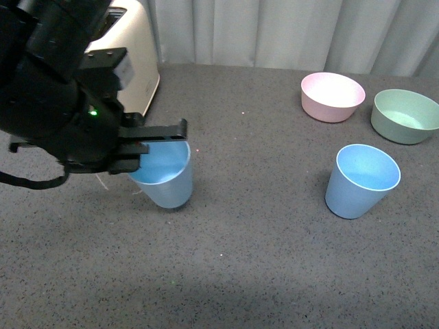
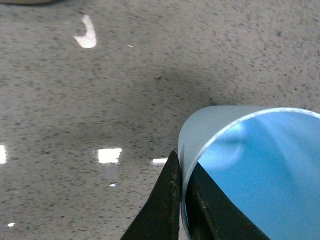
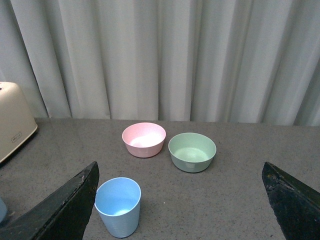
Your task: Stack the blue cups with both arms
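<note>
1. Two light blue cups are on one grey speckled table (image 1: pixel 274 267).
2. The first blue cup (image 1: pixel 164 181) is on the robot's left side. The left gripper (image 1: pixel 164 139) is clamped on its rim, one finger inside the wall and one outside.
3. The second blue cup (image 1: pixel 361 180) stands upright on the right, well apart from the first, with nothing touching it.
4. Two bowls sit behind it, near each other: one pink bowl (image 1: pixel 333 96) and one green bowl (image 1: pixel 405 115).
5. The right gripper (image 3: pixel 180 200) shows only in its own wrist view, with its jaws spread wide and empty.
6. One cream appliance (image 1: pixel 134 62) stands at the far left, and a pale curtain (image 1: pixel 288 31) hangs behind.
</note>
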Motion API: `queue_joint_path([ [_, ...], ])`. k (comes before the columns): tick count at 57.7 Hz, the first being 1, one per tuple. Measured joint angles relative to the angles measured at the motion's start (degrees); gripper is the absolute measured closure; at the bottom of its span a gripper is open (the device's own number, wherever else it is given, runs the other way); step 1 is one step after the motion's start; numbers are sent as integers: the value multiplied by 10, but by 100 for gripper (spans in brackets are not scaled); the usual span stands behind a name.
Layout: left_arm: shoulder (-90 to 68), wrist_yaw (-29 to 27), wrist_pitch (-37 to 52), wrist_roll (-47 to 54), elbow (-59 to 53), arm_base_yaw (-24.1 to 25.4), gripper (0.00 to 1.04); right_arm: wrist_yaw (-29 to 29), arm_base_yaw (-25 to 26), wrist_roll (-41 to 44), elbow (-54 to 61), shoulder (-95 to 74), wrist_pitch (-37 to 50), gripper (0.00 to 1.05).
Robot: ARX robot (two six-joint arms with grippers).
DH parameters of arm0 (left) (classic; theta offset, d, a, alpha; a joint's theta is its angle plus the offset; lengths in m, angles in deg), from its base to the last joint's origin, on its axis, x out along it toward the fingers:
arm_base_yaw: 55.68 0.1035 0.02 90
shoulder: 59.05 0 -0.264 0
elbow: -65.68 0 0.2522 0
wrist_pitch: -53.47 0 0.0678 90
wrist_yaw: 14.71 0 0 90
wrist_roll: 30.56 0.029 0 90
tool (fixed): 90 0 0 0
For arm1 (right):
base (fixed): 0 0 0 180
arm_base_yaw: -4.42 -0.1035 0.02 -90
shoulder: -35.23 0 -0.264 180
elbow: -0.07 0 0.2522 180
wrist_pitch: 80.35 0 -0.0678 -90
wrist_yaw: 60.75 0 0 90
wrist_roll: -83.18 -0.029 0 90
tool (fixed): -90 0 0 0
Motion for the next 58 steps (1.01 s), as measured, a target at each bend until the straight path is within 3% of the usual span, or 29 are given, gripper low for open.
queue_joint_path([
  [22, -71, -3, -52, -12, 102, -66, 101, 0, 0, 0, 0, 0, 0, 10],
  [54, -96, -12, -76, -12, 134, -82, 101, 0, 0, 0, 0, 0, 0, 10],
  [58, -96, -12, -76, -12, 134, -82, 89, 0, 0, 0, 0, 0, 0, 10],
])
